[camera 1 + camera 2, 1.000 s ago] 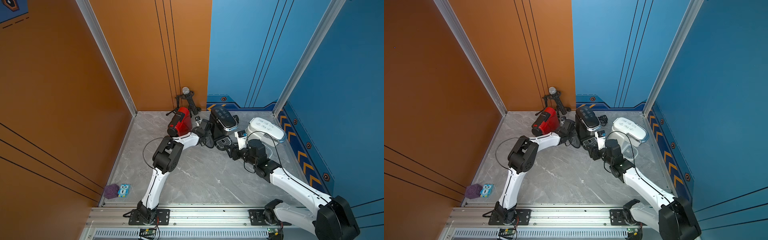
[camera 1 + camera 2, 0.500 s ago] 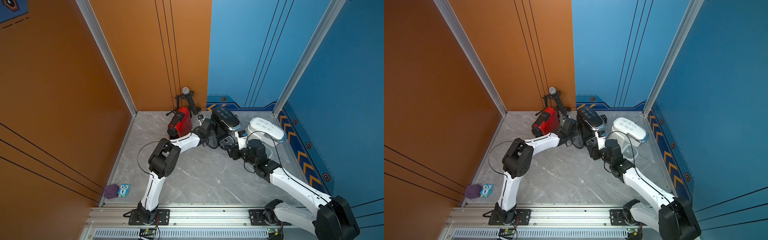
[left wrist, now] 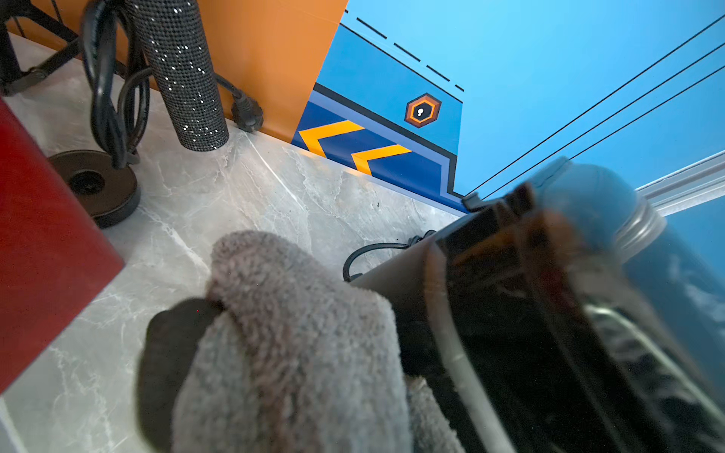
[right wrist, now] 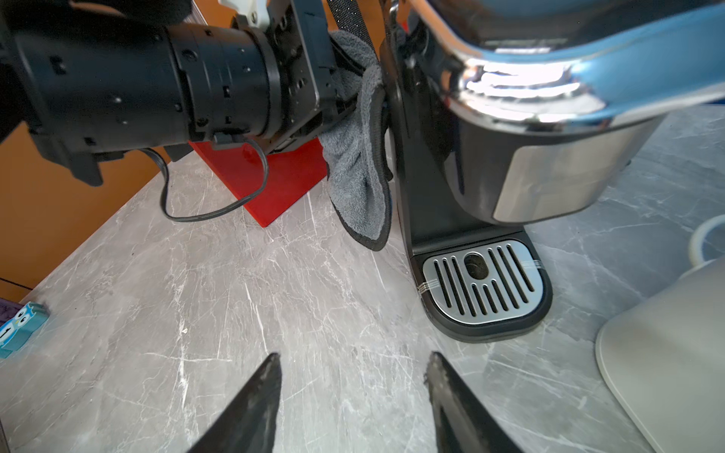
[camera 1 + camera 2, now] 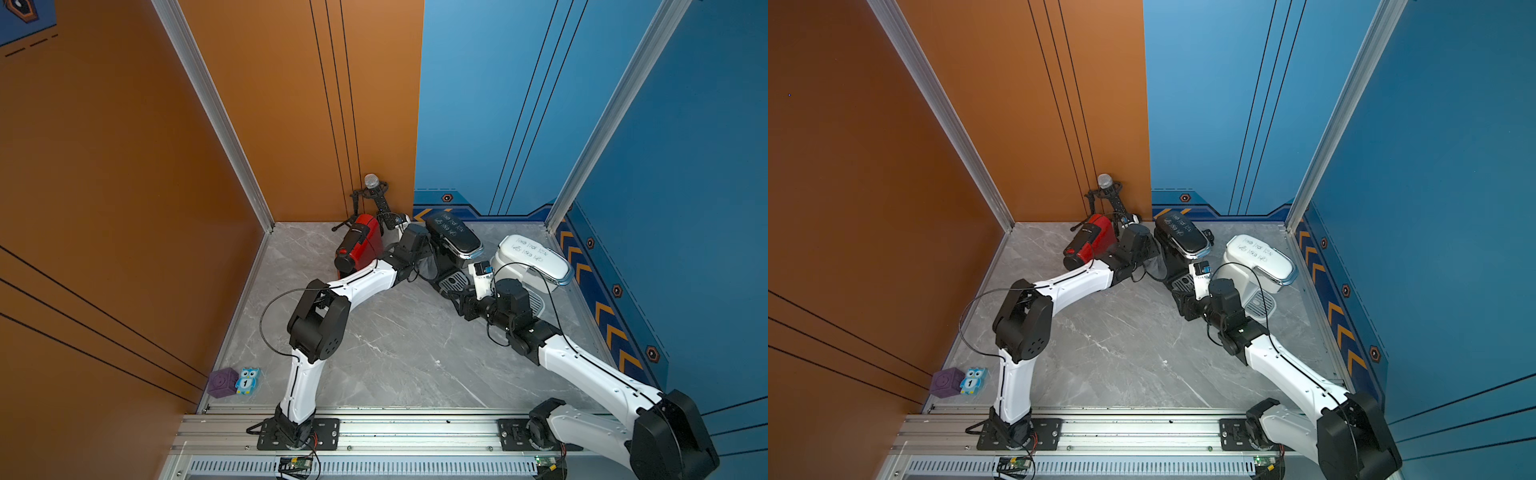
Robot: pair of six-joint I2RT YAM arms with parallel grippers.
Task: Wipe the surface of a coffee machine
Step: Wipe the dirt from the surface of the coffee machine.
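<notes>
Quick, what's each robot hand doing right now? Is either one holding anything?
Left gripper: shut on the grey cloth, beside the black coffee machine.
Right gripper: open, holding nothing.

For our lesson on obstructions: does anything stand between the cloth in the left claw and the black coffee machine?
Nothing visible does. The grey cloth, gripped by the left claw, hangs against the side of the black coffee machine; the red machine stands beside them, not between.
</notes>
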